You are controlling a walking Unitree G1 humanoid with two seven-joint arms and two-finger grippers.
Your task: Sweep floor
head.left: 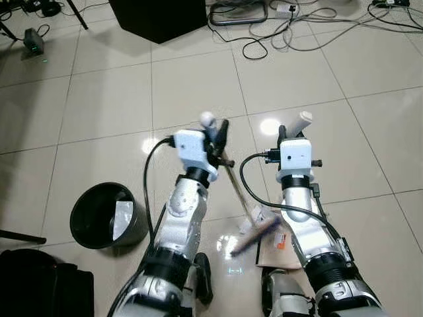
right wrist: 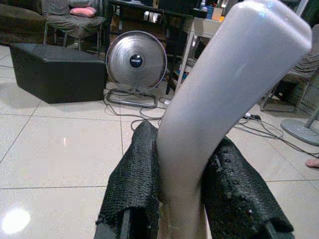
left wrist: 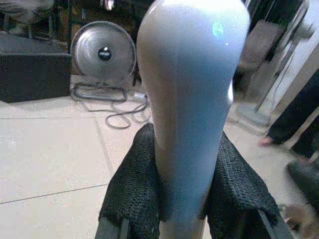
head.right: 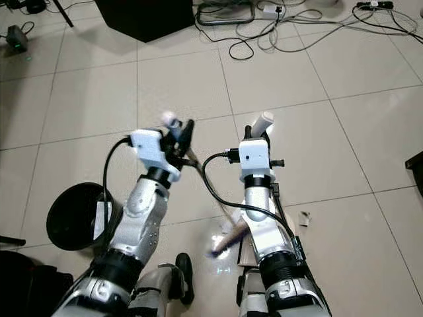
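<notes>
a round black bin holding a scrap of paper sits on the tiled floor, left of the robot's arms. right of the bin, the left gripper is clamped on the pale handle of a small broom, its bristles down on the tiles. further right, the right gripper grips a dustpan handle, fingers closed around it.

You have pale glossy floor tiles underfoot; on them sit a black bin, tangled cables, a black box and paper scraps.
</notes>
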